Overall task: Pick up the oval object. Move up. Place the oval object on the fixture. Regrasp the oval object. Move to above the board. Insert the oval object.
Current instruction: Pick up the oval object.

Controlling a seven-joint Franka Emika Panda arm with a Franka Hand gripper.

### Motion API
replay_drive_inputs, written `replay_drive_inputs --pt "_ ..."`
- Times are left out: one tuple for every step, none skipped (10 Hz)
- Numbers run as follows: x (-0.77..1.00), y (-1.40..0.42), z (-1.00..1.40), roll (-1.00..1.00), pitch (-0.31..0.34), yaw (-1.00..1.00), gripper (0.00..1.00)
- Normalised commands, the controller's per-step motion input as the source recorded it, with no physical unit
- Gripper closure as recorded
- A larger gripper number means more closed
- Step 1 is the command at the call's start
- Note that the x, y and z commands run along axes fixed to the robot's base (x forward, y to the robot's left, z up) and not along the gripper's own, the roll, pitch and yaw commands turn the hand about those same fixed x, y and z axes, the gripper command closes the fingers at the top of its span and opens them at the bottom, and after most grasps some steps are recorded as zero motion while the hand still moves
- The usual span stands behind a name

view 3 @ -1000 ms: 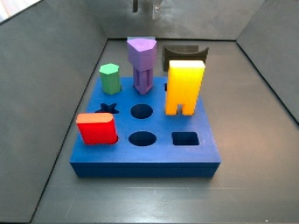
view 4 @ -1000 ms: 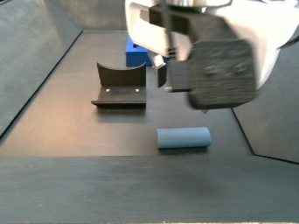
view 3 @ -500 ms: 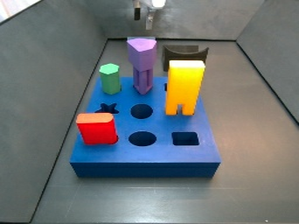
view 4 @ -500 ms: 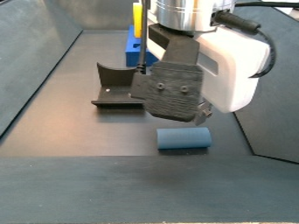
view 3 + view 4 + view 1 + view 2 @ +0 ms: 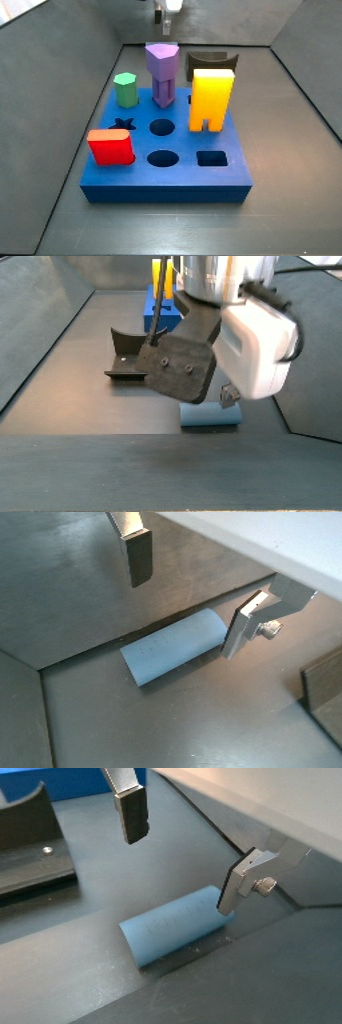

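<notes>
Gripper [image 5: 181, 856]: I see it spread wide, empty, poised over the peg.
Oval object [image 5: 174, 930]: lying flat on the floor, ungrasped.
Fixture [image 5: 30, 838]: vacant.
Progress: I judge every step remains.

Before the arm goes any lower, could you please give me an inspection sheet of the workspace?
Surface: dark grey floor, nothing loose seen besides the pieces.
Job's things: oval object lying on its side on the floor; fixture unoccupied; board with round and square holes free.
Clutter: purple column, green peg, yellow piece, red block on the board.
Grippers: gripper open, over the oval object, one finger beside its end.
Cables: a black one along the arm.
Surroundings: grey walls.
</notes>
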Motion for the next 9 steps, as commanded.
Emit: replay_drive_inputs --pt "0.00 0.03 -0.39 -0.34 -0.214 -0.36 0.00" --pt "0.00 0.00 -0.23 -0.42 -0.261 -0.38 0.00" --pt "0.00 -0.05 -0.24 -0.41 -0.269 -0.42 0.00" --pt "0.00 -0.14 -0.42 -0.31 -0.201 -0.32 0.00" --pt "0.00 -0.11 -0.39 -0.32 -0.226 -0.27 0.00" --pt "0.00 -0.03 -0.37 -0.26 -0.229 -0.17 0.00" --pt "0.03 0.00 -0.37 -0.21 -0.219 -0.13 0.00" --pt "0.00 0.00 -0.26 -0.13 -0.169 -0.08 0.00" --pt "0.00 0.00 -0.19 -0.09 -0.136 -0.02 0.00"
